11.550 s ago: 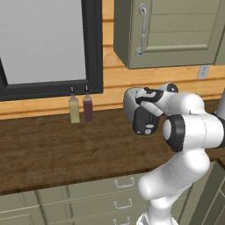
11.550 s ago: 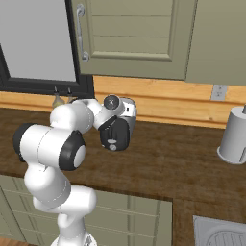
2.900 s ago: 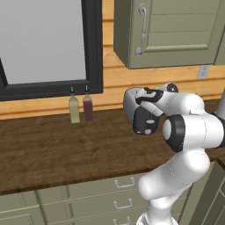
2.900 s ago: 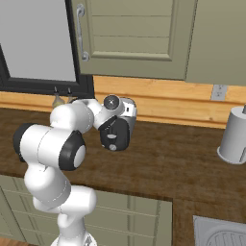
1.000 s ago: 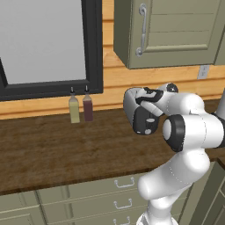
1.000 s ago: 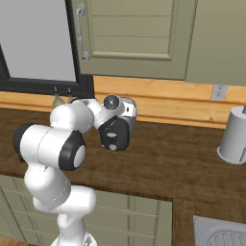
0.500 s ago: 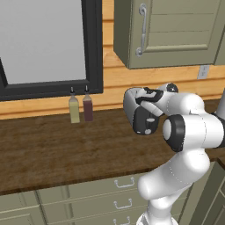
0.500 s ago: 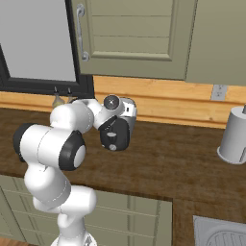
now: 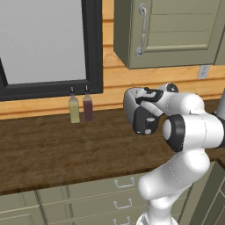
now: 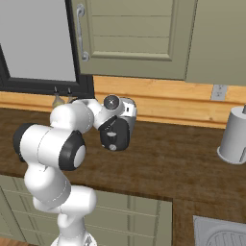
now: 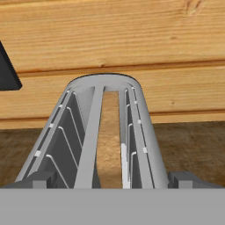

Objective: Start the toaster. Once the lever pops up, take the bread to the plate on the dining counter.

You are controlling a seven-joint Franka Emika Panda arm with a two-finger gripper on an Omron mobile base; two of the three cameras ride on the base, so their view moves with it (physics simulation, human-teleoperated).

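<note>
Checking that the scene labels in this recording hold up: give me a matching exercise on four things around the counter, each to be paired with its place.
Things:
1. olive bottle
2. grey canister
3. outlet
4. handle

Places:
A. on the wood wall, above the counter
B. on the counter, under the window
C. on the counter, far to the arm's right
D. on the upper cabinet door

Pairs: 1-B, 2-C, 3-A, 4-D
</note>
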